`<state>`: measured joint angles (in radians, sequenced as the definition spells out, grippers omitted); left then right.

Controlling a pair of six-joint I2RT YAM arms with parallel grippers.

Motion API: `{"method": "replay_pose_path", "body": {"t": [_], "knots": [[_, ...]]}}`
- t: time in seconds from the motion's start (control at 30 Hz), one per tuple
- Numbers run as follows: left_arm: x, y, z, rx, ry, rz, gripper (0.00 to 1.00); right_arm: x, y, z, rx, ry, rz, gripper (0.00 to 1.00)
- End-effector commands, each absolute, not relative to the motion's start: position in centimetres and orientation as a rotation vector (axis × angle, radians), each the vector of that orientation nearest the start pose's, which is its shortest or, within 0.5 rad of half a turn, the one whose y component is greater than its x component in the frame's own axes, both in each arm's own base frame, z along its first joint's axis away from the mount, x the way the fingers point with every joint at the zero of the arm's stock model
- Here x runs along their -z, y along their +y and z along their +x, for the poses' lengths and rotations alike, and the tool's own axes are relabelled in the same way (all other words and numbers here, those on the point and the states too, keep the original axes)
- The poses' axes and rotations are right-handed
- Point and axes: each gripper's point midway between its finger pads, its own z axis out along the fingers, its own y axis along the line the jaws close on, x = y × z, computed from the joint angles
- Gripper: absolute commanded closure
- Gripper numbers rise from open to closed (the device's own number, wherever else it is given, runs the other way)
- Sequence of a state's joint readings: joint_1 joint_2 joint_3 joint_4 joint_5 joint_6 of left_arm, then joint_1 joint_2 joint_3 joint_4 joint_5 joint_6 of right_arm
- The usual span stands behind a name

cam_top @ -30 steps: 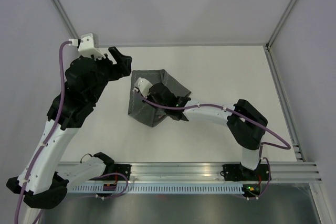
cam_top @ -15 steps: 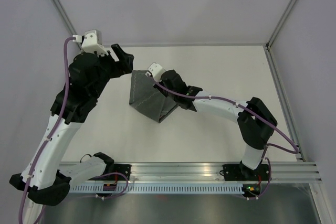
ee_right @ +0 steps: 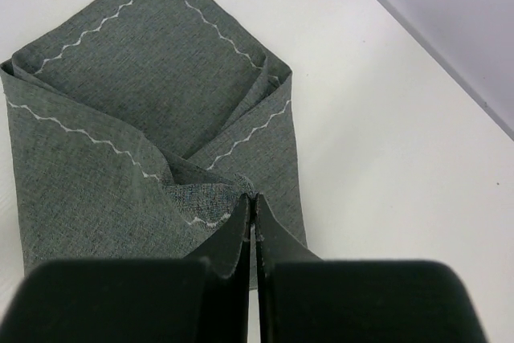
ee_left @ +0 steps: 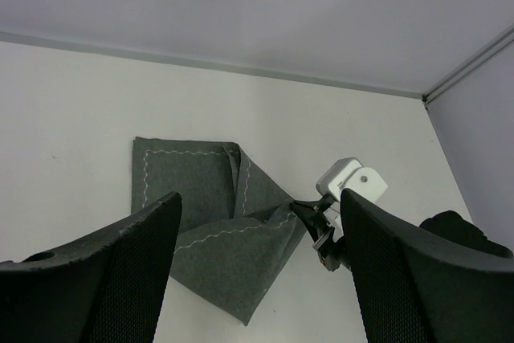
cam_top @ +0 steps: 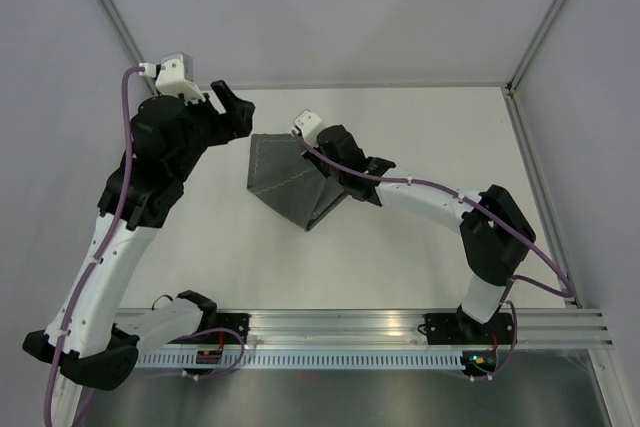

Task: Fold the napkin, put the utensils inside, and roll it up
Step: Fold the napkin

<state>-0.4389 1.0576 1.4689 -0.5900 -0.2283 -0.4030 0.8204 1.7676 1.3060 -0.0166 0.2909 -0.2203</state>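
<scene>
Since a second ago the right gripper has travelled from the middle of the napkin toward the upper right of the overhead view, taking a pinch of cloth with it. The flap that lay spread to the right is now mostly hidden behind that gripper, so the dark grey cloth now reads as a tighter folded wedge, left of centre on the table. The left gripper has barely moved and hangs just off the napkin's upper left corner, apart from it.

From the left wrist, its two black fingers stand spread as wide as they go with nothing between them. Beyond them the napkin lies in the centre of the frame, its stitched edges overlapping, and the other arm's fingertips meet the cloth at its right-hand corner.

From the right wrist, the fingers are pressed together at lower centre, with a bunched bit of the napkin caught at their tips (a small gather, not a whole edge). Several layers overlap above it, and their wavy stitch lines cross.

My reading is that the folding step is under way and the fold is not yet laid flat. No utensils show in any view, so placing them and rolling appear to lie ahead.
</scene>
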Motion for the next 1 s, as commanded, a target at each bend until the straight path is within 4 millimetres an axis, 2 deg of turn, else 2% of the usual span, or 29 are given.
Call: {"method": "replay_pose_path", "body": {"t": [0.0,0.13,0.47,0.77,0.8,0.97], "knots": [[-42.2,-12.4,31.2,0.453,1.731,-0.106,0.16,-20.1,31.7,39.8,-0.056,1.815,-0.768,0.99],[-41.6,-12.6,31.5,0.472,1.744,-0.105,0.16,-19.5,30.7,40.1,-0.044,1.832,-0.758,0.99],[-38.5,-13.6,32.4,0.51,1.798,-0.102,0.17,-15.4,28.6,41.2,-0.023,1.922,-0.742,1.0],[-34.1,-14.8,32.8,0.558,1.864,-0.101,0.17,-11.9,27.6,42.1,-0.02,2.006,-0.742,0.99],[-33.0,-14.9,32.7,0.559,1.883,-0.101,0.17,-11.4,27.7,42.1,-0.026,2.018,-0.746,0.99],[-30.2,-15.4,32.7,0.579,1.924,-0.103,0.18,-9.4,26.8,42.3,-0.034,2.087,-0.728,0.99]]}}
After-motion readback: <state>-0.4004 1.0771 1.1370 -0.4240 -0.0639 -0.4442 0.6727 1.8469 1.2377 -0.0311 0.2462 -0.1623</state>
